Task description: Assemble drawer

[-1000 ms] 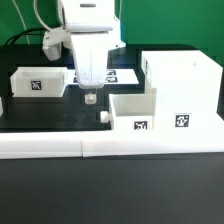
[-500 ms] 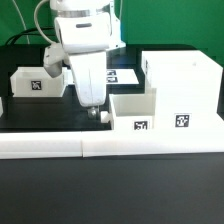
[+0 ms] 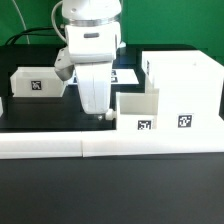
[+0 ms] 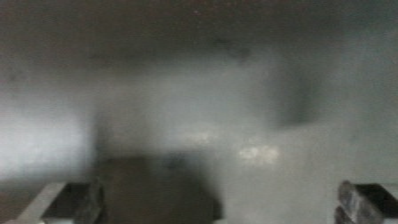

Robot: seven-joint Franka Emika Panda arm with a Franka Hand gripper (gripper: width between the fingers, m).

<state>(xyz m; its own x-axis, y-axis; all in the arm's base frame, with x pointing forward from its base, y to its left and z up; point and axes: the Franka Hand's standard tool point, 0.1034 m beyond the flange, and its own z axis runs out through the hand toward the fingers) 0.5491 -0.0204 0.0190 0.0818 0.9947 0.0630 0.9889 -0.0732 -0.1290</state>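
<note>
One tray (image 3: 137,110) beside housing (image 3: 186,85), other tray (image 3: 36,82) apart.

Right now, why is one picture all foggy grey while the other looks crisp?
Wrist view: out of focus, a grey smear with one faint bright patch; only the gripper's dark fingertips are recognisable. Exterior view: sharp and evenly lit, black-and-white square tags readable on the white plastic boxy housing, no glare.

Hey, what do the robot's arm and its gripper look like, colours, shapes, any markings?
The arm is smooth, glossy white and rounded, with a thin dark seam near the wrist joint. Its gripper is a white boxy block narrowing downward to two short dark fingertips, which the blurred wrist view shows as dark slabs. No markings or labels are readable.
</note>
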